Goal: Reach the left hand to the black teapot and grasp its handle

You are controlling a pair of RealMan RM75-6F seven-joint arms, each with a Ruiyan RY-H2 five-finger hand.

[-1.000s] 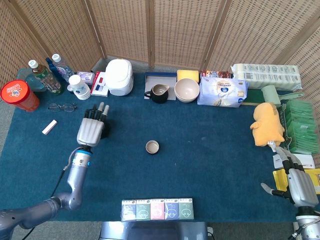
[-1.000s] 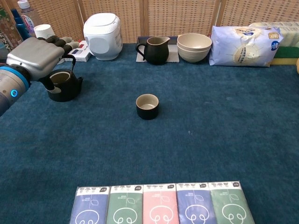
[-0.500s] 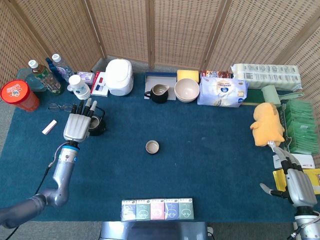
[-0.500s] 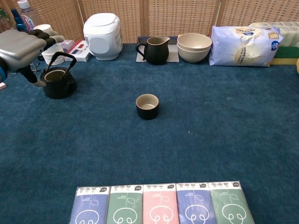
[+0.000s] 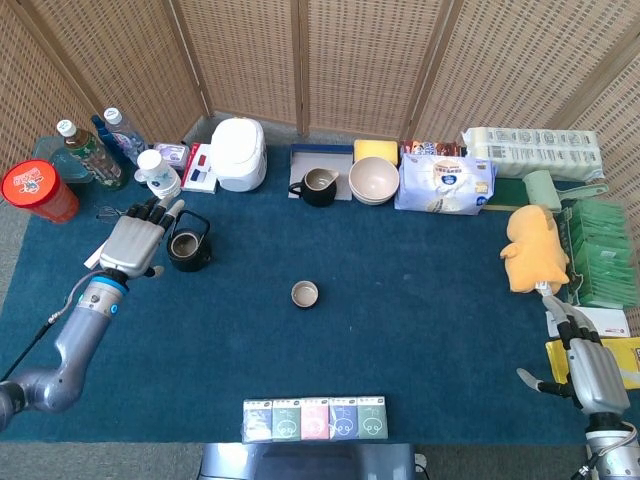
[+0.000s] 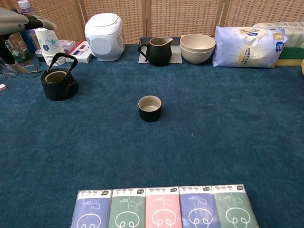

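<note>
The black teapot (image 5: 188, 247) stands on the blue table at the left, lidless, its thin wire handle (image 6: 62, 58) upright over the opening. In the chest view the teapot (image 6: 58, 83) is fully uncovered. My left hand (image 5: 131, 243) hovers just left of it with fingers spread and empty, palm down; in the chest view only part of the left hand (image 6: 16, 21) shows at the top left corner, above and left of the pot. My right hand (image 5: 590, 373) hovers open near the table's front right corner, far from the pot.
A small dark cup (image 5: 305, 294) sits mid-table. A stack of paper cups (image 6: 49, 45), glasses (image 5: 120, 212), bottles (image 5: 92, 155) and a red canister (image 5: 36, 190) crowd behind the left hand. A white rice cooker (image 5: 240, 152), black pitcher (image 5: 319, 185), bowls (image 5: 373, 179) line the back. Packets (image 5: 315, 418) lie in front.
My left hand has swung leftward, from over the teapot to its left side, uncovering the pot and handle. The teapot and right hand stayed put.
</note>
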